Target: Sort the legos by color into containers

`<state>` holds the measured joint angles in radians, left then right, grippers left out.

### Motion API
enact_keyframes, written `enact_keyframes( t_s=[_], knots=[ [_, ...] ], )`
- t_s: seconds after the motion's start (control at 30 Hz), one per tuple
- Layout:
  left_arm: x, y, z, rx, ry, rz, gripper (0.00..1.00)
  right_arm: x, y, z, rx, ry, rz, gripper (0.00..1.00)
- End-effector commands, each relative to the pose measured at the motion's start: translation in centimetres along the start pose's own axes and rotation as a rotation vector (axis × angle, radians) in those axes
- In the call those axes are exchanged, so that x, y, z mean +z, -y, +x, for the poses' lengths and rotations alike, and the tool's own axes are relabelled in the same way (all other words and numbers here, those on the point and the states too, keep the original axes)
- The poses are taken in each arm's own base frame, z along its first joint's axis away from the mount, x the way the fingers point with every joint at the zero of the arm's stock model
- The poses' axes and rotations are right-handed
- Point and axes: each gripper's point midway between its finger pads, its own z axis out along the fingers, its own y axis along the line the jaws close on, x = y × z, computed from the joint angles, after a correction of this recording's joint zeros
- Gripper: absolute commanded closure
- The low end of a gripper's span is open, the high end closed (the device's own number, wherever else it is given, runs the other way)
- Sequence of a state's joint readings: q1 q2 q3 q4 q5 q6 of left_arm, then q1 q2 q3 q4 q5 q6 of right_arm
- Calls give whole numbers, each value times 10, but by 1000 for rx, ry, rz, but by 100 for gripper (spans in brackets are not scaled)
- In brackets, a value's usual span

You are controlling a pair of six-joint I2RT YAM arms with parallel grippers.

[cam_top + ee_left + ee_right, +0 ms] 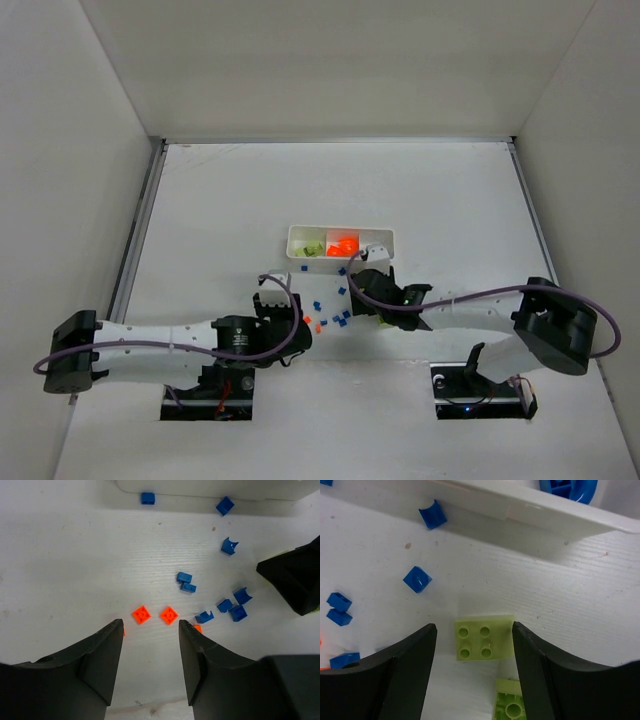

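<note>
Stretched inward from the near edge of the worktop, the left arm [160, 340] and right arm [480, 310] stood apart just short of the white tray [340, 228], which sat about midway across, a little toward the far edge. Green pieces [312, 248] lay in its left compartment and orange ones [343, 245] in the middle. The right compartment was partly hidden by the right gripper [356, 284]. Loose bricks were scattered on the bare top between the tray and the left gripper [298, 322].

From the left wrist, the left gripper [150, 630] stood spread and empty. Two orange bricks [141, 614] lay just beyond its tips, and blue bricks [237, 612] were strewn off to the right.

From the right wrist, the right gripper [473, 630] was also spread, straddling a flat green brick [484, 639] lying studs up on the tabletop. A second green piece [512, 705] lay close by, and a blue brick [417, 578] nearer the tray's wall [520, 505].

That green brick looked light, stiff and slick. I would pinch it across its two straight sides, fingers down near the table, since a shallow or skewed grip could make it skid or pop free.
</note>
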<state>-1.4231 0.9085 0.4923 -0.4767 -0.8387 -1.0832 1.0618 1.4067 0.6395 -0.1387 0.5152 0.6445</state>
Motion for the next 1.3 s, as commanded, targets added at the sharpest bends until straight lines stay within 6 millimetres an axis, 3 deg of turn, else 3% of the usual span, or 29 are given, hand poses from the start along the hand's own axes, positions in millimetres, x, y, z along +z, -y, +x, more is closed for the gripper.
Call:
enact_keyframes(
  t_s=[0.0,0.17,0.4,0.53,0.73,0.9,1.07,1.27],
  knots=[
    [0,15,-18,21,49,22,54,4,-5,4,21,-8,-9,32],
    [3,24,-21,13,46,48,54,6,2,15,32,-30,18,32],
    [17,33,-18,6,9,70,52,7,4,22,43,-55,27,53],
    [19,39,-19,-3,1,95,52,1,3,11,71,-17,19,60],
    [16,34,-28,-33,26,102,52,-31,-15,-46,126,115,-79,60],
    [17,13,-38,-129,75,79,52,-47,-55,-99,109,194,-195,59],
    [18,-13,-46,-224,123,47,52,-21,-100,-148,94,233,-254,59],
    [19,-26,-53,-277,145,28,52,30,-131,-174,67,239,-229,58]
  ],
)
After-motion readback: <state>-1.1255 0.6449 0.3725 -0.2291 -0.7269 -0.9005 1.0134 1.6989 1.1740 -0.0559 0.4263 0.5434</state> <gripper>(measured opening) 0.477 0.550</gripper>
